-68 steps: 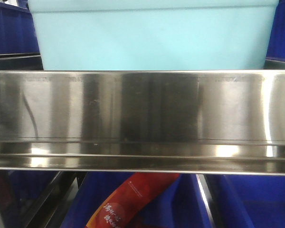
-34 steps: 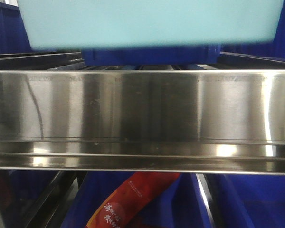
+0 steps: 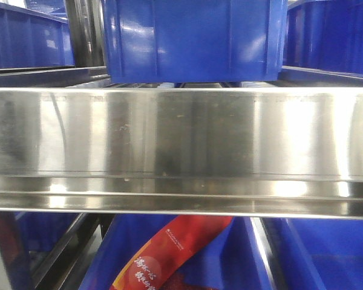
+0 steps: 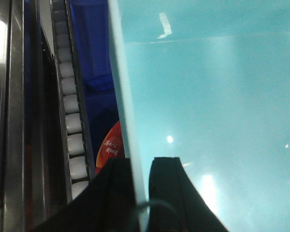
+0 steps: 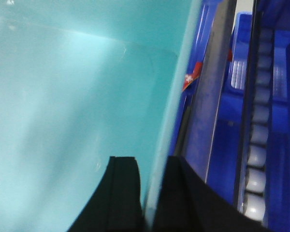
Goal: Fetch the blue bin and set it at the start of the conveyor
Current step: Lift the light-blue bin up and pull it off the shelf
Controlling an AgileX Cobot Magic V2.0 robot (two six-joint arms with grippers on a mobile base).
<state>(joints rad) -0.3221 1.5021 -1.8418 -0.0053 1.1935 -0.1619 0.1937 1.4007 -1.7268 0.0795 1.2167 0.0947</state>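
Note:
The blue bin is a pale cyan smooth tub. It fills the left wrist view (image 4: pixel 212 111) and the right wrist view (image 5: pixel 72 106), and is out of the front view. My left gripper (image 4: pixel 141 166) is shut on the bin's left wall, one black finger (image 4: pixel 117 193) outside and one inside. My right gripper (image 5: pixel 152 166) is shut on the bin's right wall in the same way. The bin hangs between the two grippers above the shelf. The conveyor start is out of view.
A shiny steel shelf rail (image 3: pixel 181 151) spans the front view. A dark blue ribbed crate (image 3: pixel 193 39) stands behind it, with others at each side. A red packet (image 3: pixel 169 254) lies in a blue crate below. White roller tracks (image 4: pixel 70 111) (image 5: pixel 258 140) run beside the bin.
The pale cyan bin has risen out of the top of the front view, uncovering the dark blue crate behind it.

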